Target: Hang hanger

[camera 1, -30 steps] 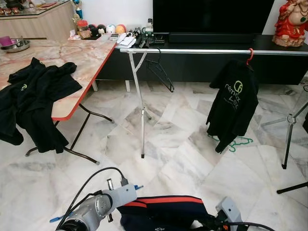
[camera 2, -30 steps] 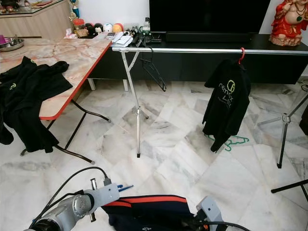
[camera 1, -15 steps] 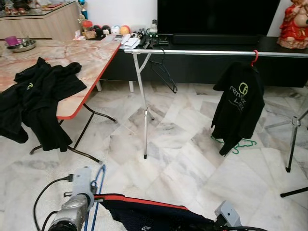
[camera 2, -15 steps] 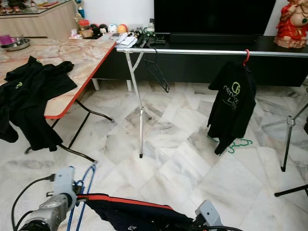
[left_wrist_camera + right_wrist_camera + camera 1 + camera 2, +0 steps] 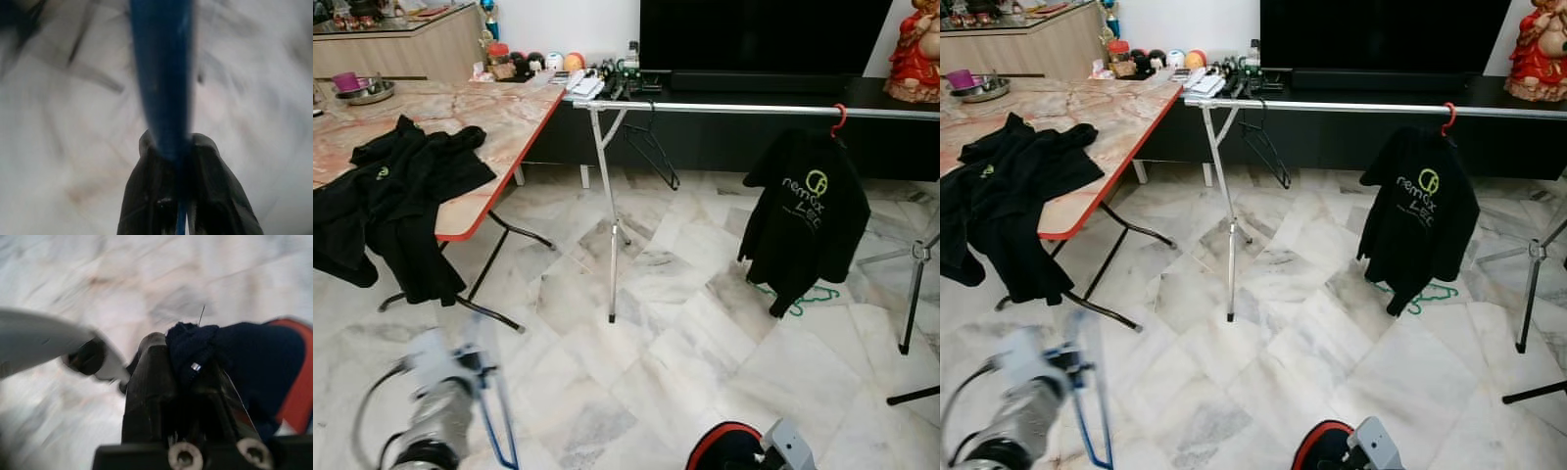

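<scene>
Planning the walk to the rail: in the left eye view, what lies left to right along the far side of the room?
Black clothes on the table → rail's support leg → empty black hanger → black shirt on a red hanger → red figurine.

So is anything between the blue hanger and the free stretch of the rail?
Nothing visible: open marble floor lies between the blue hanger in the left gripper and the rail.
</scene>
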`<state>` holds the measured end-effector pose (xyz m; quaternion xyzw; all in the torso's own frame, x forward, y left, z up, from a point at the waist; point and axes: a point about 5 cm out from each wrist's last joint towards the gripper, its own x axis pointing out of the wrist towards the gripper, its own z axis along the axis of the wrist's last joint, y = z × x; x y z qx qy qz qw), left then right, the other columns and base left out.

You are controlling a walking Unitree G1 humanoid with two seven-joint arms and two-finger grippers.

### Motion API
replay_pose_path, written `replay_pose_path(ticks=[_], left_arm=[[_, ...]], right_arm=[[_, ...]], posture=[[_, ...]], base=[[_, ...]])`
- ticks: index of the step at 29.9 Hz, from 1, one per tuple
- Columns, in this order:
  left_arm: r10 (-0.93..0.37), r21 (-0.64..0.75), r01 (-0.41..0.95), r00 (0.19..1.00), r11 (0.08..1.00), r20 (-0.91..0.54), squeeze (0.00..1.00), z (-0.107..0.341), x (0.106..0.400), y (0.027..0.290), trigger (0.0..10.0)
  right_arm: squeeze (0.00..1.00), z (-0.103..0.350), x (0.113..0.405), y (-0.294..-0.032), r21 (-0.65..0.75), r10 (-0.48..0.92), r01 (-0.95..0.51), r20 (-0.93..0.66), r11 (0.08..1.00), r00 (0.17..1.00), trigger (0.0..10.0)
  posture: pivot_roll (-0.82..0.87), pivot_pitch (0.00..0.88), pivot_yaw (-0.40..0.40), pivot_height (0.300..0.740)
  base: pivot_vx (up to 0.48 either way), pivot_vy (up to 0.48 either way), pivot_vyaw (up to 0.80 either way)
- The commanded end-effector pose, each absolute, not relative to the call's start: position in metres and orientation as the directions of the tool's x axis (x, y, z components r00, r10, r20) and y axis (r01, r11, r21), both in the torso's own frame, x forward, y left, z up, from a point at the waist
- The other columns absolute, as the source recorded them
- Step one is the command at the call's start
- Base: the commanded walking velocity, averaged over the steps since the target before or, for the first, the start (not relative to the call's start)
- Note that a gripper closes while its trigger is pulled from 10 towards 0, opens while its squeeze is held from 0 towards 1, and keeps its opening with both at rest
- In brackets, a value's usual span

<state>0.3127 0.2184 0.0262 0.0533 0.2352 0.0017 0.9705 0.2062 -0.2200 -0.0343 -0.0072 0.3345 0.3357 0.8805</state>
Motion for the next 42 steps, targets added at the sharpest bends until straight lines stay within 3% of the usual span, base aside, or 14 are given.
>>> replay_pose_path(ticks=[1, 3, 7, 13, 14, 15, 16, 17, 23, 32, 42], left_arm=[[-0.037, 0.271, 0.205, 0.855, 0.941, -0.517, 0.0, 0.011, 0.3, 0.212, 10.0], [-0.035, 0.283, 0.213, 0.85, 0.935, -0.525, 0.0, 0.009, 0.298, 0.211, 10.0], [-0.004, 0.2, 0.15, 0.808, 0.968, -0.589, 0.0, -0.01, 0.281, 0.21, 10.0], [0.018, 0.203, 0.174, 0.713, 0.964, -0.701, 0.0, -0.04, 0.246, 0.214, 10.0], [0.045, 0.196, 0.152, 0.67, 0.969, -0.741, 0.0, -0.05, 0.232, 0.218, 10.0], [0.045, 0.196, 0.152, 0.67, 0.969, -0.741, 0.0, -0.05, 0.232, 0.218, 10.0], [0.063, 0.189, 0.128, 0.647, 0.974, -0.76, 0.0, -0.056, 0.223, 0.221, 10.0], [0.083, 0.178, 0.093, 0.622, 0.98, -0.779, 0.0, -0.061, 0.214, 0.224, 10.0], [0.123, 0.189, 0.066, 0.549, 0.98, -0.827, 0.0, -0.073, 0.189, 0.232, 10.0], [0.119, 0.182, 0.067, 0.532, 0.981, -0.838, 0.0, -0.077, 0.183, 0.23, 10.0], [0.111, 0.172, 0.072, 0.519, 0.982, -0.847, 0.0, -0.08, 0.177, 0.228, 10.0]], right_arm=[[0.0, -0.023, 0.222, -0.224, 0.167, 0.531, -0.529, -0.515, 0.832, 0.673, 0.0], [0.0, -0.021, 0.225, -0.224, 0.165, 0.521, -0.515, -0.498, 0.841, 0.693, 0.0], [0.0, -0.013, 0.241, -0.235, 0.123, 0.303, -0.277, -0.433, 0.953, 0.849, 0.0], [0.0, -0.037, 0.224, -0.242, 0.059, 0.105, -0.087, -0.578, 0.994, 0.809, 0.0], [0.0, -0.044, 0.216, -0.246, 0.036, 0.027, -0.006, -0.619, 0.999, 0.785, 4.0], [0.0, -0.044, 0.216, -0.246, 0.036, 0.027, -0.006, -0.619, 0.999, 0.785, 4.0], [0.0, -0.049, 0.21, -0.248, 0.049, -0.012, 0.056, -0.639, 0.997, 0.769, 10.0], [0.0, -0.055, 0.203, -0.248, 0.071, -0.051, 0.13, -0.664, 0.989, 0.746, 10.0], [0.0, -0.074, 0.172, -0.244, 0.074, -0.125, 0.265, -0.74, 0.961, 0.661, 10.0], [0.0, -0.089, 0.146, -0.232, 0.041, -0.143, 0.289, -0.798, 0.956, 0.585, 10.0], [0.0, -0.09, 0.145, -0.231, 0.032, -0.15, 0.29, -0.8, 0.957, 0.581, 10.0]], posture=[[0.02, 0.056, 0.03, 0.74], [0.02, 0.056, 0.03, 0.74], [0.02, 0.059, 0.028, 0.74], [0.02, 0.06, 0.033, 0.74], [0.02, 0.061, 0.035, 0.74], [0.02, 0.061, 0.035, 0.74], [0.01, 0.064, 0.036, 0.74], [0.01, 0.063, 0.037, 0.74], [0.02, 0.073, 0.038, 0.74], [0.02, 0.078, 0.041, 0.74], [0.02, 0.08, 0.039, 0.74]], base=[[0.0, 0.0, 0.0], [0.0, 0.0, 0.0], [0.0, 0.0, 0.0], [0.0, 0.0, 0.0], [0.0, 0.0, 0.0], [0.0, 0.0, 0.0], [0.0, 0.0, 0.0], [0.0, 0.0, 0.0], [0.0, 0.0, 0.0], [0.0, 0.0, 0.0], [0.0, 0.0, 0.0]])
